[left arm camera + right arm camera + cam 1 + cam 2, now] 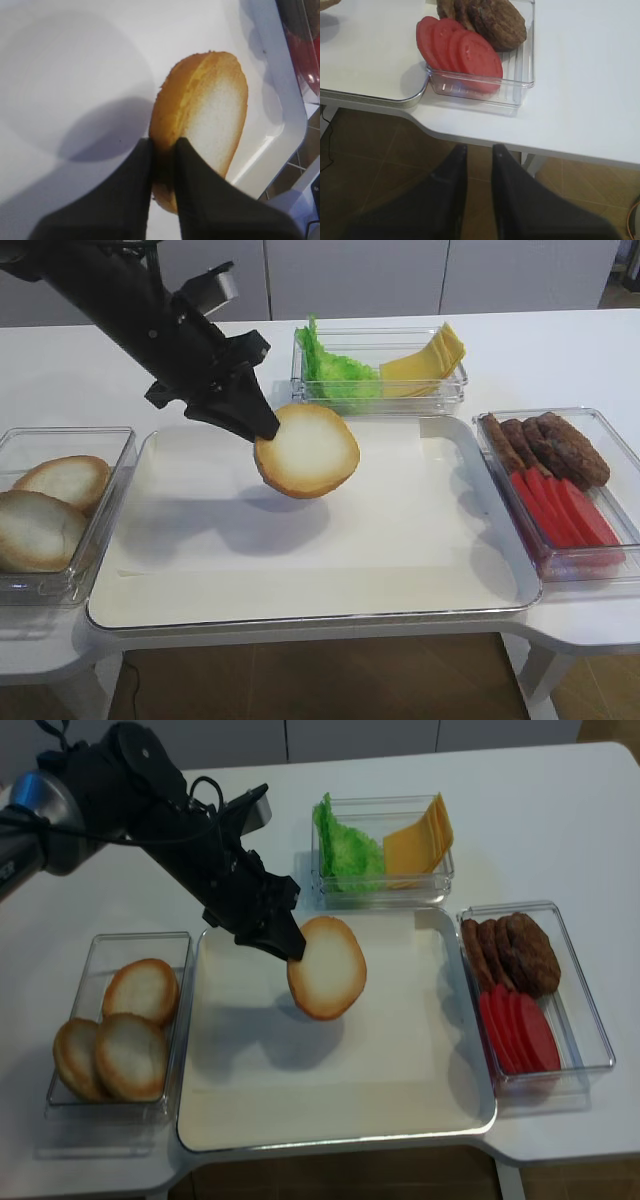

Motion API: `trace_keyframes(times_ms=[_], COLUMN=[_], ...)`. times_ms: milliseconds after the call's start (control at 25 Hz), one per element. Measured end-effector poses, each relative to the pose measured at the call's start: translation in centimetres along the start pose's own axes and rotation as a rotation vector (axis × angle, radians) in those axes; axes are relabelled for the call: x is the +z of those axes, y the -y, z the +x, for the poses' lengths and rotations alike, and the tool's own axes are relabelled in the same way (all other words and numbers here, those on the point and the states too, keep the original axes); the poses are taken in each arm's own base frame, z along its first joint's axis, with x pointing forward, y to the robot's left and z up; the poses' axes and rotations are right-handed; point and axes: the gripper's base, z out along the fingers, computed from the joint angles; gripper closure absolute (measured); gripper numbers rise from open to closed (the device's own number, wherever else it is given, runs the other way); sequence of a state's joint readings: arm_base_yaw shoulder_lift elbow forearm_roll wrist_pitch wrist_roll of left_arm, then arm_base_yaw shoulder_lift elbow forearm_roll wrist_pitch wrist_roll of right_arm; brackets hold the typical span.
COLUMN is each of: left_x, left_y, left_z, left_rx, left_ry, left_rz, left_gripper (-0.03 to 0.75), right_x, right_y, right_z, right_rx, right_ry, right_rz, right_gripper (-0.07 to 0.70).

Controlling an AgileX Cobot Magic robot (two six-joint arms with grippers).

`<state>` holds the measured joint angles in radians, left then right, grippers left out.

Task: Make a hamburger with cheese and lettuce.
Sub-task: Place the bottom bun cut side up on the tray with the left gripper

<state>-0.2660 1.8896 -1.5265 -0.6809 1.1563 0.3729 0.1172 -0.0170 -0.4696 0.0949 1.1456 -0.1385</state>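
My left gripper (265,430) is shut on the rim of a round bun half (308,450) with a pale cream face and golden-brown rim. It holds the bun tilted in the air above the middle of the white tray (400,540). The left wrist view shows both fingers pinching the bun's edge (210,110). The lettuce (335,370) and the fanned yellow cheese slices (425,362) lie in a clear bin behind the tray. My right gripper (479,147) shows only in its wrist view, higher than the table top, in front of its front right edge over the floor, empty, with a narrow gap between its jaws.
A clear bin at the left (110,440) holds three more bun halves (50,505). A clear bin at the right (600,425) holds brown patties (550,445) and red tomato slices (565,510), also seen in the right wrist view (465,50).
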Motion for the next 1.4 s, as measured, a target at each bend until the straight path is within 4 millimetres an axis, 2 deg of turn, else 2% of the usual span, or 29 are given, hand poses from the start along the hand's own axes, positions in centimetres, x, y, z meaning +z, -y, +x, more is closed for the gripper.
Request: trace_keyframes(times_ms=[560,1400], left_x=[2.6,3.5], left_y=[-1.9,-2.6], left_z=[-0.4,-0.4], left_rx=[-0.046,-0.077], left_ry=[-0.031,-0.045], left_rz=[-0.007,-0.01], left_gripper=[0.636,0.637], right_x=[0.0,0.0], right_y=[0.0,0.0], right_z=[0.0,0.0], right_rx=[0.0,0.0], right_ry=[0.0,0.0], right_rz=[0.0,0.0], right_gripper=[0.496,0.496])
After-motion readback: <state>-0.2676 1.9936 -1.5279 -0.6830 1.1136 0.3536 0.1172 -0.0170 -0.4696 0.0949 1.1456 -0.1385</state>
